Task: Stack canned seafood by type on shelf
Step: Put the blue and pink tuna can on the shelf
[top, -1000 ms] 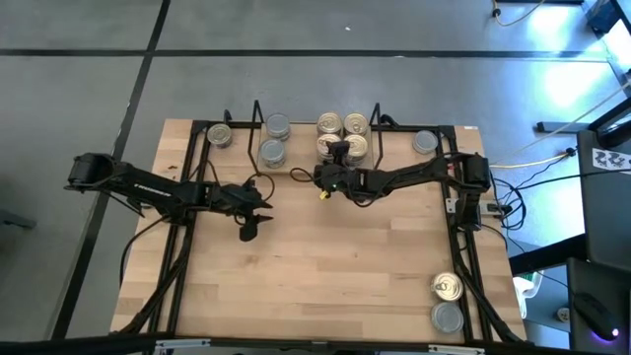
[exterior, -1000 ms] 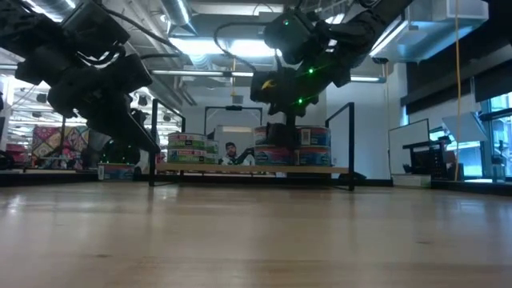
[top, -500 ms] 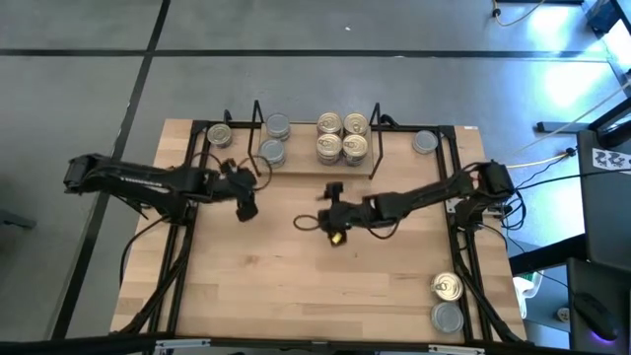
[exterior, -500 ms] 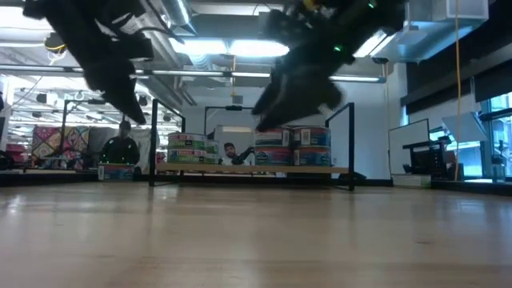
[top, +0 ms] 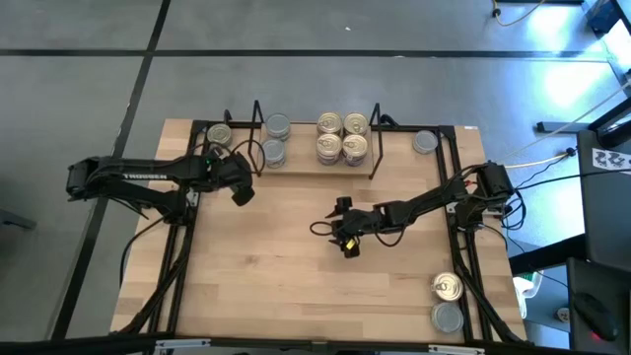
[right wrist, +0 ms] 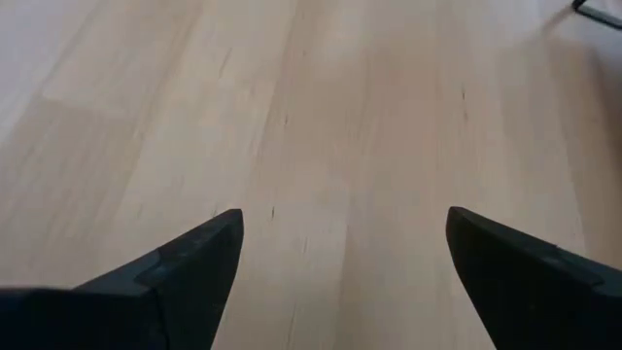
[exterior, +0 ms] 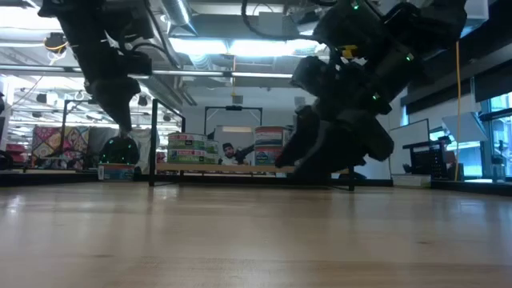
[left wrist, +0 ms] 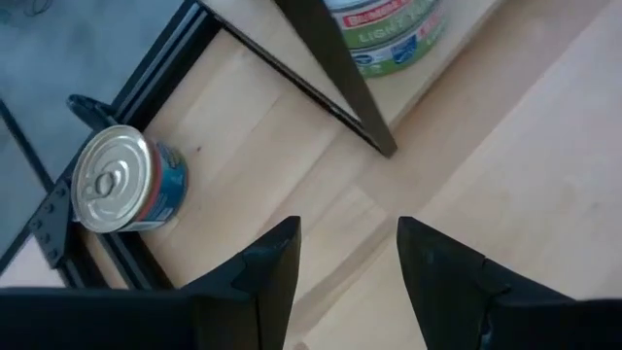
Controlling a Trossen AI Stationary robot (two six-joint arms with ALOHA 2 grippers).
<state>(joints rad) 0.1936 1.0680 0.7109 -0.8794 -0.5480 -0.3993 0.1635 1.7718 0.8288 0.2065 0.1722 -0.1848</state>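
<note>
The shelf (top: pixel 301 148) stands at the table's far side. On its board sit two grey-topped tins (top: pixel 276 138) at the left and several gold-topped tins (top: pixel 342 136) at the right. My left gripper (top: pixel 240 190) hovers open near the shelf's left end. In its wrist view, a gold-topped tin (left wrist: pixel 121 180) stands on the table outside the wire frame, beyond the gripper (left wrist: pixel 345 233). My right gripper (top: pixel 345 242) is open wide over bare table near the middle (right wrist: pixel 340 219). Loose tins rest on the table: a grey one (top: pixel 425 142) right of the shelf, and a gold (top: pixel 448 287) and a grey (top: pixel 447 317) near the right corner.
The black wire end frame (left wrist: pixel 330 68) of the shelf rises between my left gripper and the stacked tins (left wrist: pixel 389 29). Black frame bars run along the table's left (top: pixel 182 237) and right (top: pixel 463 247) sides. Bare wood (top: pixel 296 286) spreads across the near half.
My right gripper has drawn back from the gold tins on the shelf toward the table's near edge and dropped lower over the middle. My left gripper has moved from the table's middle-left toward the far edge, up to the shelf's left end. No tin has moved.
</note>
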